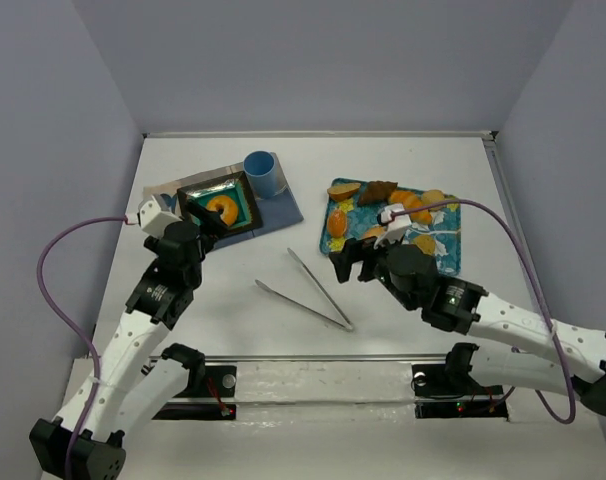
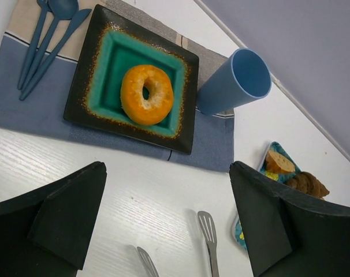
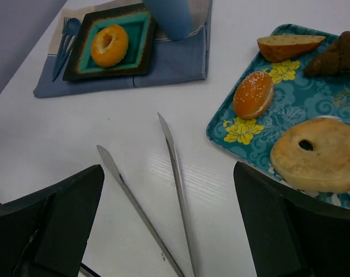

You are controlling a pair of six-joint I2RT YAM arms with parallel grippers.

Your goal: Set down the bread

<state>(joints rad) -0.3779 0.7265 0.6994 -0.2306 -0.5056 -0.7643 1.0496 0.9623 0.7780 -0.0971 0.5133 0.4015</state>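
Your left gripper (image 1: 205,222) and right gripper (image 1: 348,262) stand wide open, empty; one bread (image 1: 221,207) lies on one plate (image 1: 248,200), one cup (image 1: 266,176) at its 2 o'clock.

The bread (image 2: 146,94) was a small ring-shaped piece, golden-orange over its crust and paler, almost whitish, around the rim of its centre hole. It lay flat, hole facing upward, in the teal well of a square, dark-rimmed plate (image 2: 82,69), roughly central and inside the raised rim. The plate rested on a blue-grey placemat (image 2: 25,109) toward the far left of the white surface (image 2: 134,196). The ring appeared whole and evenly rounded.
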